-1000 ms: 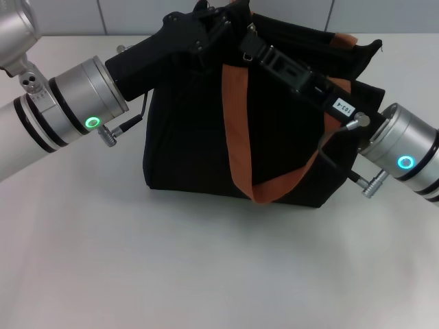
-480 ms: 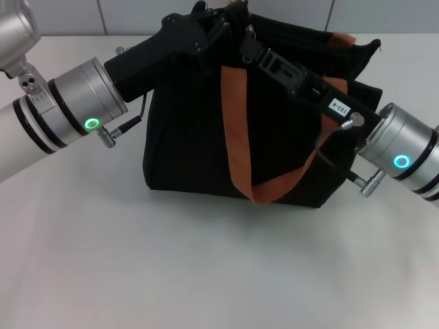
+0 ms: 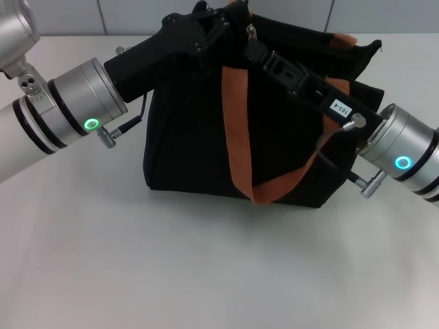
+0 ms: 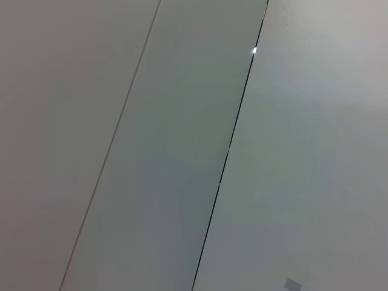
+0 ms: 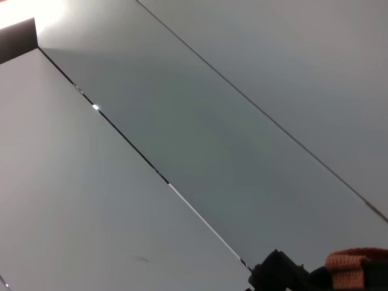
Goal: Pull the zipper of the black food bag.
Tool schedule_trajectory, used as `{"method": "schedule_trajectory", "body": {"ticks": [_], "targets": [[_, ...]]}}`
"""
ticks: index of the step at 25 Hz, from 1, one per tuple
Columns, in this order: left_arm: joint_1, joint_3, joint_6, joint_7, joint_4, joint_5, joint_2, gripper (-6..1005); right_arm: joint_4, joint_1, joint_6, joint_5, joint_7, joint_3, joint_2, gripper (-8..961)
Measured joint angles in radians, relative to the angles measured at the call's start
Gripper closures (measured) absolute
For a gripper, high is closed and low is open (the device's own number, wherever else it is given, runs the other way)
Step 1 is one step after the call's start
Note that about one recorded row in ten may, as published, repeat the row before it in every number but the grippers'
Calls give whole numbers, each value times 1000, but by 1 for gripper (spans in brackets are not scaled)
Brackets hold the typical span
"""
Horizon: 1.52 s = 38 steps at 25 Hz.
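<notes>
Head and right wrist views: black food bag (image 3: 199, 147).

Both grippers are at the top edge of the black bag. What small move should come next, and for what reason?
Probably the right gripper should draw along the top edge of the black food bag, toward its own side, while the left gripper steadies the bag. The silver zipper shows right at the right gripper's tip, near the bag's left strap. Whether it is gripped I cannot tell.
</notes>
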Motion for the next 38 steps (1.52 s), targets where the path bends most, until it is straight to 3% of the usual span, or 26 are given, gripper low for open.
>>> {"method": "schedule_trajectory", "body": {"ticks": [38], "targets": [[20,-1,8,14,1,-25,0,980,-82,-122,-16,10,97,12,-8,956]]}}
